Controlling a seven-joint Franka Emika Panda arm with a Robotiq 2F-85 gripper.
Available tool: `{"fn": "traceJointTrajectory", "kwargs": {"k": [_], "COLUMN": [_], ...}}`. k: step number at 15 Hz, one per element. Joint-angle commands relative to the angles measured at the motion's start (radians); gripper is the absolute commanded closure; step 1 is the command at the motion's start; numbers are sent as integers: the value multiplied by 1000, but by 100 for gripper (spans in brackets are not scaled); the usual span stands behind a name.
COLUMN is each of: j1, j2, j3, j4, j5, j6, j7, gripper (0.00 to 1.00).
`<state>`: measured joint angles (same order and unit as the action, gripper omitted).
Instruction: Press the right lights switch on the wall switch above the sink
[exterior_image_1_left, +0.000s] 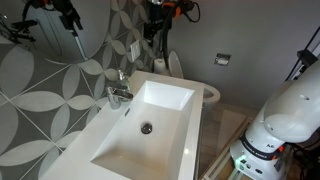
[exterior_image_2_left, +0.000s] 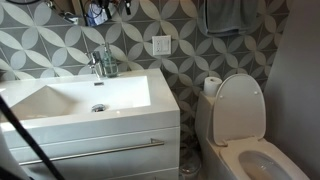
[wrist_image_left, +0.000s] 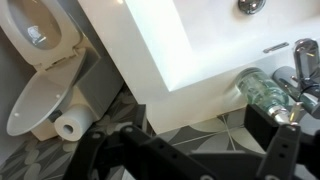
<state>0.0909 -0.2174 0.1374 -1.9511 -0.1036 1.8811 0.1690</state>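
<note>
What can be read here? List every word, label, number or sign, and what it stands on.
No text can be read in any view.
wall switch: no marking visible.
sink: small dark mark on its rim, too blurred to read.
robot base: no legible lettering.

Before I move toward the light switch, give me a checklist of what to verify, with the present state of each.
1. Wall switch located: ok. It is a white plate on the patterned tiles, between the tap and the toilet in an exterior view.
2. Switch in wrist view: not ok. That view shows the sink, the tap, a glass, the toilet and a toilet paper roll.
3. Gripper set for pressing: not ok. It is open; shutting it would probably give a firmer tip.
4. Right rocker identified: cannot tell, the plate is too small.
5. Plate unobstructed: ok, nothing covers it.
</note>
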Motion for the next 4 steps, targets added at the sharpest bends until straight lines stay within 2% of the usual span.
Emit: {"fn": "traceJointTrajectory", "kwargs": {"k": [1,4], "j1": [10,15], "j2": [-17,-24], "j3": [11,18], "j4": [-10,-14], "j5": [1,1], "j6": [0,-2], "j7": [-14,-13], "gripper": [0,0]}}
